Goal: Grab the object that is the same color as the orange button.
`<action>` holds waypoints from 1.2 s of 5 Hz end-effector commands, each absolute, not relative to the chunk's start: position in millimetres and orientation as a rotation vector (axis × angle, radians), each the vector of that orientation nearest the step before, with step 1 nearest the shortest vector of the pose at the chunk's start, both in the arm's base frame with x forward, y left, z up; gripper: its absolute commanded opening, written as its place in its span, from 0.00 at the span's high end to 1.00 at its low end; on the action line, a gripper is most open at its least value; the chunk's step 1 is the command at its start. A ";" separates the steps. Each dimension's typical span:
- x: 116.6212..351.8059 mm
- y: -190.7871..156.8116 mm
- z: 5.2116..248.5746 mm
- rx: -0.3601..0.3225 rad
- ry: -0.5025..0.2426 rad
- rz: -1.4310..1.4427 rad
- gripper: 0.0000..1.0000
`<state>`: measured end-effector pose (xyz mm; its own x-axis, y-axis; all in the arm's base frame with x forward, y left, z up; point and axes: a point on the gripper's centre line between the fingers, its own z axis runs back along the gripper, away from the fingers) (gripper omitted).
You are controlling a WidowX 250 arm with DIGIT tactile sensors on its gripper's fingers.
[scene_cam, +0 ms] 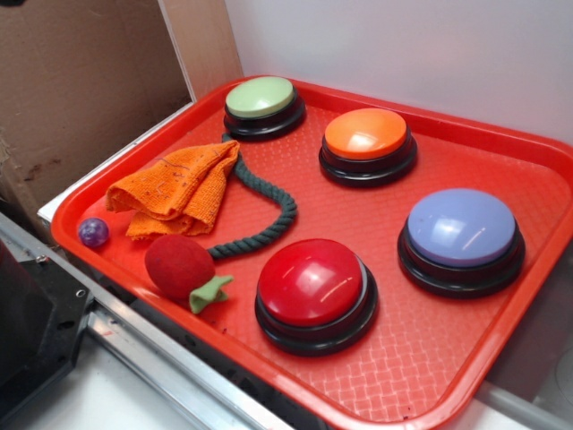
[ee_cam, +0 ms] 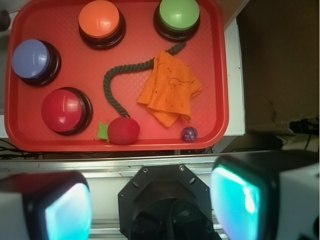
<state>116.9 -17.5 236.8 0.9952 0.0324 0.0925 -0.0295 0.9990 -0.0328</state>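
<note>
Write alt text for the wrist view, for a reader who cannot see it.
Seen from above, a red tray holds a crumpled orange cloth lying over a dark green rope, with orange, green, blue and red buttons around them. A red plush ball and small purple ball sit at the near edge; the open fingers hang outside the tray.

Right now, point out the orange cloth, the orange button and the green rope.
Orange woven cloth rag (ee_cam: 168, 91): wrist view, middle of the folded fabric.
Round orange dome button (scene_cam: 365, 133): exterior view, centre of the glossy top.
Dark green twisted rope (scene_cam: 282, 204): exterior view, outer bend of the curve.
</note>
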 end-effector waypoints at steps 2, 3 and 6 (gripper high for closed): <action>122.7 -9.2 227.8 -0.060 -0.096 0.104 0.00; 130.0 -1.1 215.8 -0.058 -0.103 0.194 0.00; 151.3 28.2 159.2 -0.060 -0.120 0.460 0.00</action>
<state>149.5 25.0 154.6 0.8949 0.4376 0.0872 -0.4316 0.8985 -0.0799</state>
